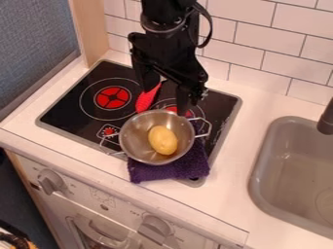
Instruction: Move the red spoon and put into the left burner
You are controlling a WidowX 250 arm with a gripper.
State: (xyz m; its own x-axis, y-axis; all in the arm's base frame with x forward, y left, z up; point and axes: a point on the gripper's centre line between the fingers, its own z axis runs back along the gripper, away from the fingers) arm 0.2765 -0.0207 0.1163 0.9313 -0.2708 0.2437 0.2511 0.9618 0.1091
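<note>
Spoon (pixel 147 99): bright red, speckled surface, slim; broader part toward the pot (pixel 135 135), narrower part by the gripper (pixel 166 100). Can't tell whether the broader part is bowl or handle. It's at the stove (pixel 67 113), right of the left burner (pixel 113 97), just behind the pot rim in view.

Long axis runs diagonal in the camera view: upper right to lower left, broad part pointing down-left.

Gripper hangs over the stove behind the pot, fingers spread wide, one on each side of the spoon's upper part. One finger overlaps the spoon's upper end in view; can't tell if they touch. No grip visible.

Pot holds a yellow potato (pixel 162 140), purple cloth (pixel 170 170) beneath.
</note>
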